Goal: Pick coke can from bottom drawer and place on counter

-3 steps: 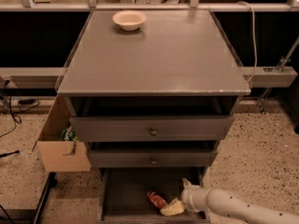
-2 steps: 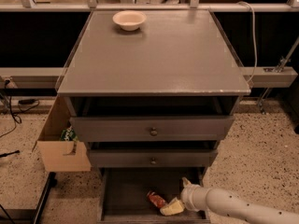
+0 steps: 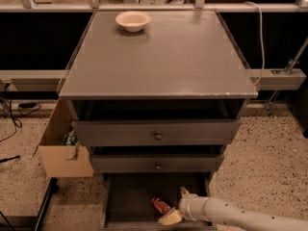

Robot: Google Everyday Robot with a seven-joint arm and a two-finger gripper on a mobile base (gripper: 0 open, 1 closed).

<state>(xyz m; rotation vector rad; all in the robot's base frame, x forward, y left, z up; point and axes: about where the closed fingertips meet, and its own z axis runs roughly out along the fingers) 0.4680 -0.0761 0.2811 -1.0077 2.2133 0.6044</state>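
The coke can lies tilted in the open bottom drawer, right of its middle. The gripper reaches in from the right with its jaws apart, fingertips just beside the can. A bowl sits near the counter's far left corner.

This is a lab (loose cables, rails), can in the bottom drawer.
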